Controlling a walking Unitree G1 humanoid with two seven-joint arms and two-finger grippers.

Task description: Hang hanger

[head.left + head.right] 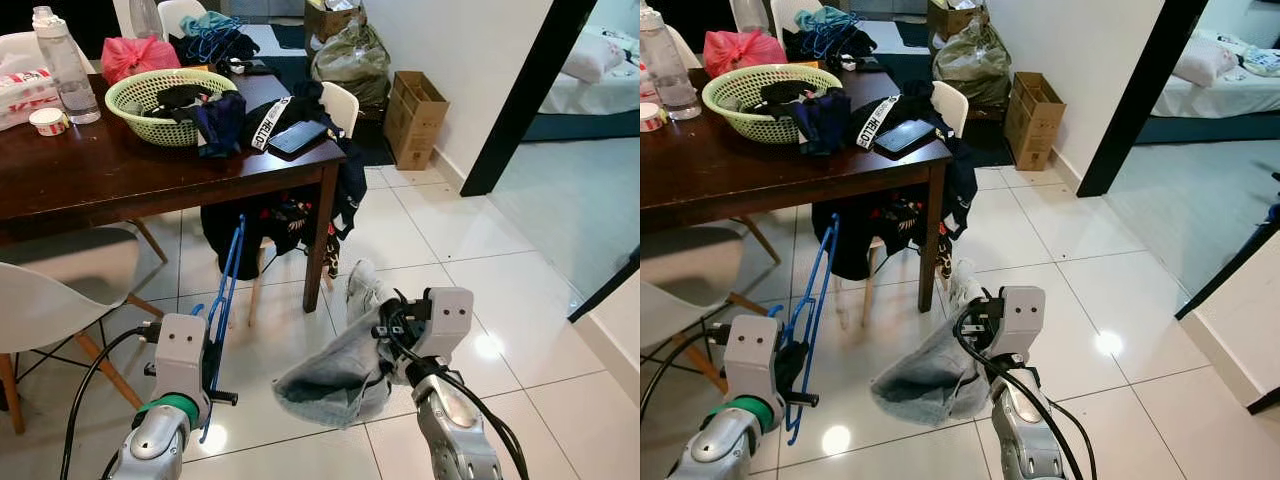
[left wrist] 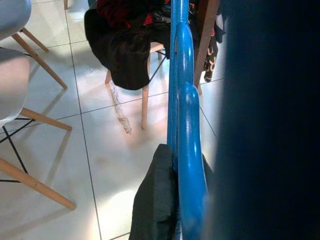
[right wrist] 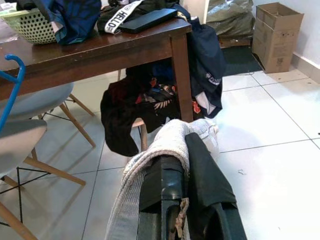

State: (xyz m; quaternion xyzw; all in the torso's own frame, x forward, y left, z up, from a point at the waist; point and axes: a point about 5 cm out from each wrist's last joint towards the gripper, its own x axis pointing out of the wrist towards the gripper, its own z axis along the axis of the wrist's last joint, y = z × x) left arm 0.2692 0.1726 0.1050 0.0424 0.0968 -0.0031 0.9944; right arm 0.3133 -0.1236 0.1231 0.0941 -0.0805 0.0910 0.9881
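A blue plastic hanger [image 1: 226, 290] stands upright in front of the table, and my left gripper [image 1: 208, 372] is shut on its lower part. In the left wrist view the blue hanger [image 2: 184, 125] runs right along one black finger [image 2: 157, 200]. My right gripper [image 1: 385, 335] is shut on a grey knitted garment [image 1: 340, 375] that hangs down from it towards the tiled floor. In the right wrist view the grey garment [image 3: 150, 160] is draped over the black fingers [image 3: 200, 185].
A dark wooden table [image 1: 110, 175] stands ahead, with a green basket [image 1: 150, 100] of clothes, a phone [image 1: 297, 137] and a bottle [image 1: 62, 65] on it. Dark clothes hang on a chair [image 1: 340, 105] behind it. A white chair [image 1: 50, 300] is at my left. Cardboard box [image 1: 415, 115] by the wall.
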